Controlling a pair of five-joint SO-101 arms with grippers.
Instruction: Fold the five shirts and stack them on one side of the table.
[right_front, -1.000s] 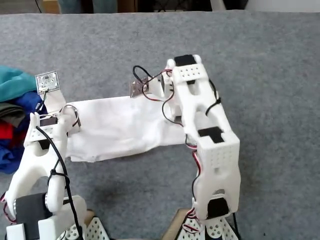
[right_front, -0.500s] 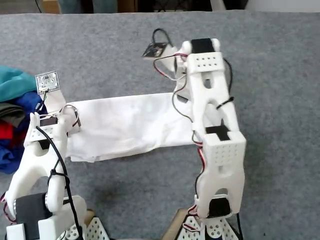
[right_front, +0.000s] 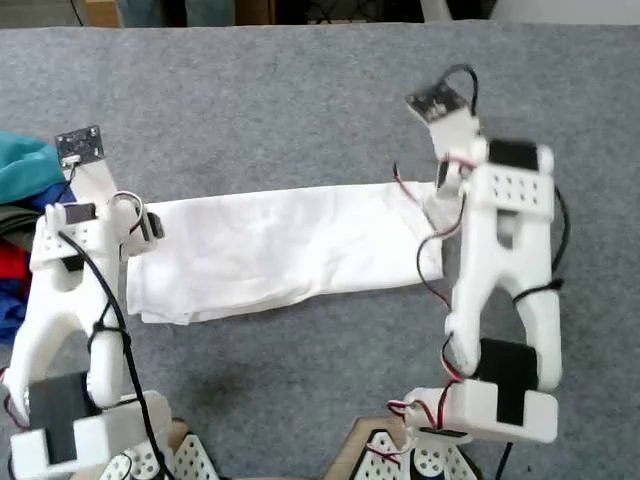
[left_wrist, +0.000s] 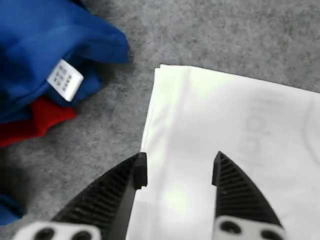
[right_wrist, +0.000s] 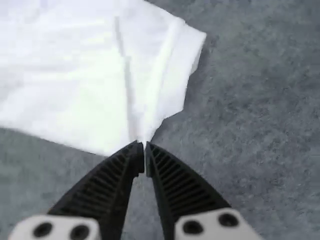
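White shirt (right_front: 280, 245) lying as long strip across table middle. We are pinching its right end in right claw (right_wrist: 144, 146), jaws closed on cloth. Left claw (left_wrist: 180, 165) hanging wide open, holding nothing, over left end. Our judgement: we are needing both ends gripped evenly, edges square. Grey felt table (right_front: 300, 90); coloured shirt pile (right_front: 20, 170) at left edge.

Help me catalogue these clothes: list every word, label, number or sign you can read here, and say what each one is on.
Care tag on the blue shirt: rows of small dark marks, too small to read.
Faint grey print showing through the white shirt: too pale and blurred to read.
No text in any view is legible enough to quote.
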